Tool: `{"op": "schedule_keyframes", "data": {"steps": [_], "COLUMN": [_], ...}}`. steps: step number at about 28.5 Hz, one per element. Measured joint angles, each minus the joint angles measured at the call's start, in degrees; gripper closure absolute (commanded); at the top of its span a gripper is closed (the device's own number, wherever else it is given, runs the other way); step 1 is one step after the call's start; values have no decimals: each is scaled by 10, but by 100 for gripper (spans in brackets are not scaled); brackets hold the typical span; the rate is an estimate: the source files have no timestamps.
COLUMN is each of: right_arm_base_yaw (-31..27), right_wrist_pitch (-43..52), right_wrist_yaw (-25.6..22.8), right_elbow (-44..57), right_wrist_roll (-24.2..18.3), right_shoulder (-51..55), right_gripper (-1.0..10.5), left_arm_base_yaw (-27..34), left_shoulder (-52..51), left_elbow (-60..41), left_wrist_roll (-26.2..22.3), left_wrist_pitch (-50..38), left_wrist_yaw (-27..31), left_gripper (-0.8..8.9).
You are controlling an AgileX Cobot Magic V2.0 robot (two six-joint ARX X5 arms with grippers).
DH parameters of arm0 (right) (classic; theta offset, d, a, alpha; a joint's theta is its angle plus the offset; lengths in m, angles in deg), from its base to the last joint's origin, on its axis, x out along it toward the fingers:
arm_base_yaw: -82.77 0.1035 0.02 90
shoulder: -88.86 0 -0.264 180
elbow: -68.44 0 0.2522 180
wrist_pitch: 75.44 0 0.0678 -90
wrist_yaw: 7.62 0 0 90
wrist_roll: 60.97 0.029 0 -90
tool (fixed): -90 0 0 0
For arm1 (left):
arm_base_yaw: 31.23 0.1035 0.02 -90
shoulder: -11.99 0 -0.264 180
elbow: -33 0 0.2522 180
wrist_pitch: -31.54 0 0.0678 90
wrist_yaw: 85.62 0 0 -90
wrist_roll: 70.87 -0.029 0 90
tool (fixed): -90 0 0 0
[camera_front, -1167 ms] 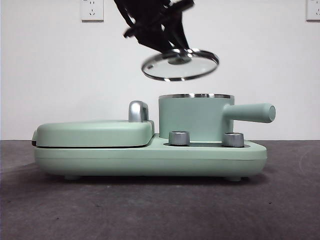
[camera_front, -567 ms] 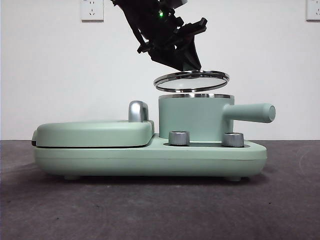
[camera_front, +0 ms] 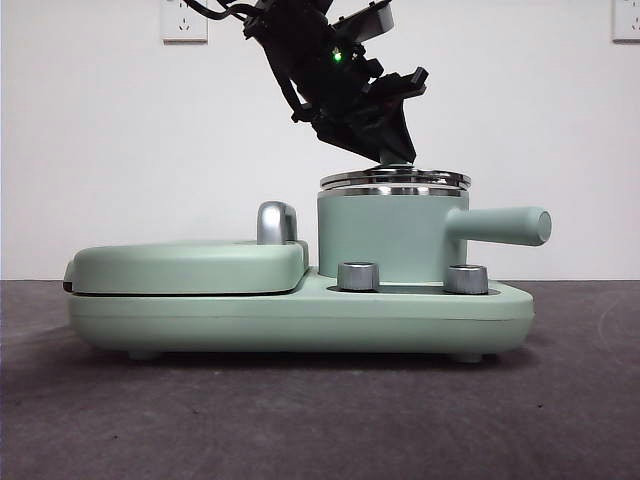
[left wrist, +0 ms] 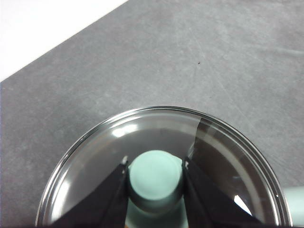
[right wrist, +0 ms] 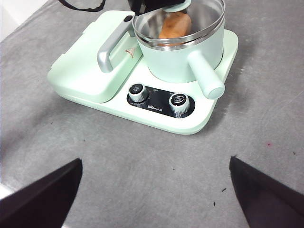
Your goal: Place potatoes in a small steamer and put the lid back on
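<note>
Nearly done: the orange-brown egg-shaped potato lies inside the mint-green cylindrical steamer pot, the steel-rimmed clear-glass lid hangs just above that pot's rim, and the left gripper, clamped on the knob, only has to lower it and release, while the right gripper waits with jaws apart, well clear of the pot.

White wall with sockets, dark grey tabletop

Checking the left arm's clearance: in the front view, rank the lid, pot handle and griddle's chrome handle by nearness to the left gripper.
1. Lid: held by its knob in the left gripper.
2. Pot handle: lower, toward the view's right.
3. Chrome handle: lower, toward the left, slightly farther.
</note>
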Motion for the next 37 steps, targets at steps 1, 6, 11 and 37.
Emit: {"op": "schedule_keyframes", "data": {"steps": [1,6,11,37], "right_arm_base_yaw": [0,0,0,0], "right_wrist_pitch": [0,0,1,2], "right_wrist_yaw": [0,0,0,0], "right_elbow": [0,0,0,0], "right_wrist_roll": [0,1,4,13], "right_shoulder": [0,0,0,0], "right_gripper": [457,457,457,457], "left_arm_base_yaw": [0,0,0,0], "left_shoulder": [1,2,2,3], "left_elbow": [0,0,3,17], "left_wrist_roll": [0,0,0,-79], "left_wrist_pitch": [-1,-2,10,48], "left_wrist_yaw": [0,1,1,-9], "left_gripper": [799,798,798,696]}}
